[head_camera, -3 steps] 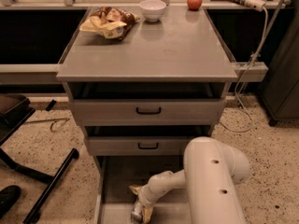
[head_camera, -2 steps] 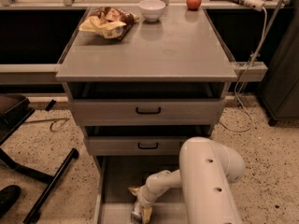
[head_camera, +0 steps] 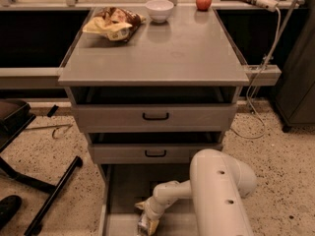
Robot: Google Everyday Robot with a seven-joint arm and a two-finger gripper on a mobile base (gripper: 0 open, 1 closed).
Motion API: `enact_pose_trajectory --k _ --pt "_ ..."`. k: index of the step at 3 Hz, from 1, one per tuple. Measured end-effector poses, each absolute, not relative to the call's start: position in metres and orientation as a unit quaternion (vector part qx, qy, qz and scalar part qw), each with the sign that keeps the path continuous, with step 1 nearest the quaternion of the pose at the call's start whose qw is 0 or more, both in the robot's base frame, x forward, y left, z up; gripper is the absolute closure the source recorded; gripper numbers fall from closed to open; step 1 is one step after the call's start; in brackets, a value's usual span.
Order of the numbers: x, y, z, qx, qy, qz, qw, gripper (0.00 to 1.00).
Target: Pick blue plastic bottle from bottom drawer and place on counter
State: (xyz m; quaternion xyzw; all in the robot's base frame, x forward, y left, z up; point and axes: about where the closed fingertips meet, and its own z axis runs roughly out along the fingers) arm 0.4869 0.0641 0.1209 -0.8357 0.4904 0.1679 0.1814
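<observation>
While the apple (head_camera: 203, 1) and white bowl (head_camera: 160, 10) sit up on the counter (head_camera: 162, 53), the gripper (head_camera: 149, 219) is down in the bottom drawer (head_camera: 123, 186) at the blue plastic bottle (head_camera: 143, 227), its grip impossible to call.

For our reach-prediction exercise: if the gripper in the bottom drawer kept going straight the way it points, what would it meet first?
The gripper, pointing down inside the long grey metal bottom drawer, would probably meet the small pale plastic bottle at its tip first; depth is unclear.
</observation>
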Motion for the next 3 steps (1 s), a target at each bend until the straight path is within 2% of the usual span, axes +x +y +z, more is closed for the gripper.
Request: enact_pose_trajectory --k 3 --pt "0.483 0.053 0.137 -0.825 0.509 0.154 0.19 0.88"
